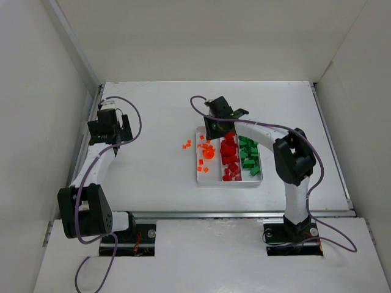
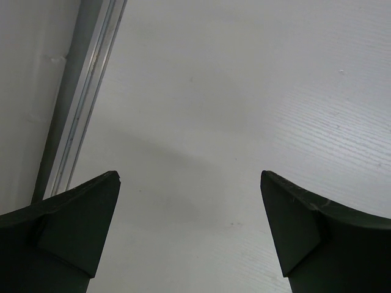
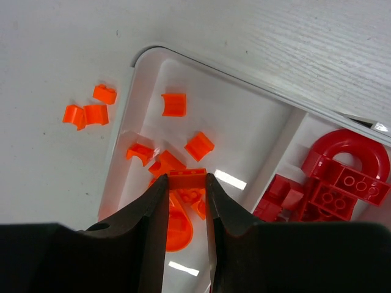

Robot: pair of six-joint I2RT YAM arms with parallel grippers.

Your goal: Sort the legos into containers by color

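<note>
R gripper (image 3: 186,183) pinches an orange lego (image 3: 187,175) over the tray (image 3: 232,72), left compartment, near its far-left corner. Best let go low & centred so it won't bounce out. L gripper (image 2: 189,175) gapes wide, empty, by the left edge of the table (image 2: 244,91).

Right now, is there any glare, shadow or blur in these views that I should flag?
Right wrist view: two white glare patches on the tray floor; the right pincer is dark, yet the orange brick it grips is sharp. Left wrist view: a soft shadow on the table ahead of the open left pincer. Top view: even light, but the legos are tiny.
</note>
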